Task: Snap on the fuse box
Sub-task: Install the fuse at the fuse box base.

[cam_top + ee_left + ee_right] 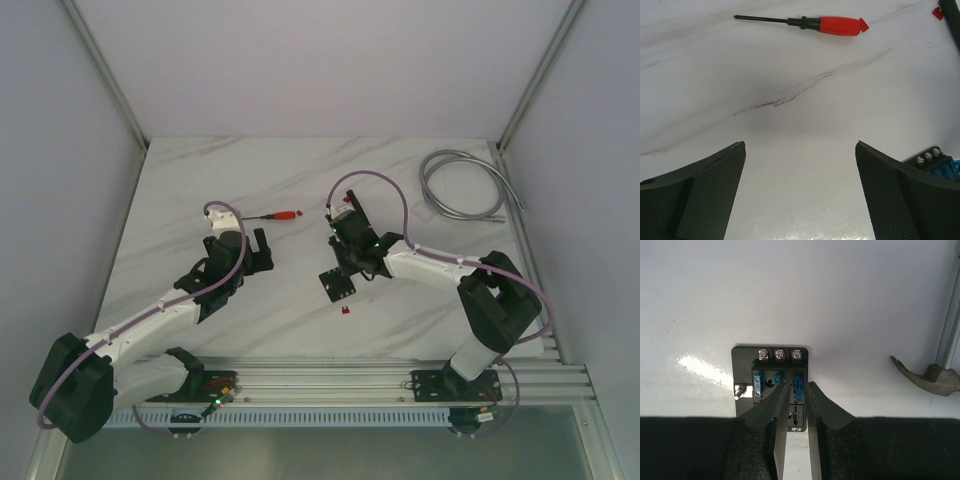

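Note:
The fuse box point(337, 285) is a small black block lying flat at mid-table, with three screws at its far edge and blue fuses in its slots point(771, 371). My right gripper point(800, 383) hangs over it, jaws only a narrow gap apart. Its fingertips point(788, 386) straddle the right-hand blue fuse point(798, 381), with a thin sliver showing on each side of it. My left gripper point(800, 150) stands wide open over bare table to the left, holding nothing. A corner of the fuse box point(935, 161) shows behind its right finger point(900, 190).
A red-handled screwdriver point(283, 215) point(825, 25) lies beyond the left gripper. One loose red fuse point(346, 313) sits just in front of the box. A coiled grey cable point(462, 185) rests at the back right. A hammer with a grey shaft lies to the right of the box.

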Controlling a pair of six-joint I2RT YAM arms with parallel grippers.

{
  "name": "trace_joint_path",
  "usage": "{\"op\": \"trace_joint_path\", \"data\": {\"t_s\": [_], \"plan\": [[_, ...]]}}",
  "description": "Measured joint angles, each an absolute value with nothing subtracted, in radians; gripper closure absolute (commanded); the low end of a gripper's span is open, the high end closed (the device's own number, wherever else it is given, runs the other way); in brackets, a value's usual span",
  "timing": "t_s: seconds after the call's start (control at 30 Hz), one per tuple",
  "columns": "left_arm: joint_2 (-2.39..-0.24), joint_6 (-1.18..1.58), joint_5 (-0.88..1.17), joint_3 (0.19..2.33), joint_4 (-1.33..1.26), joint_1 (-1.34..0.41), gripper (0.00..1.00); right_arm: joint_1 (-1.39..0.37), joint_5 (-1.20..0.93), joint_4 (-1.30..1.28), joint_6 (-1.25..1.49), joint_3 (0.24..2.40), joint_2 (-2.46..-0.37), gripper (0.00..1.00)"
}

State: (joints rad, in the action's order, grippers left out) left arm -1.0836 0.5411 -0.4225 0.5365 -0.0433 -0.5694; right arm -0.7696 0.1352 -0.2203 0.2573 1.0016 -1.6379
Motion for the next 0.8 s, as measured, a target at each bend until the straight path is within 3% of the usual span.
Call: {"op": "trace_joint_path", "data": {"t_s": [0.8], "plan": [[-1.084,0.541,-0.422,0.537,-0.043,-0.569,0.00,-0.788,0.136,-0.241,0.266,1.016,-1.657,0.83]]}}
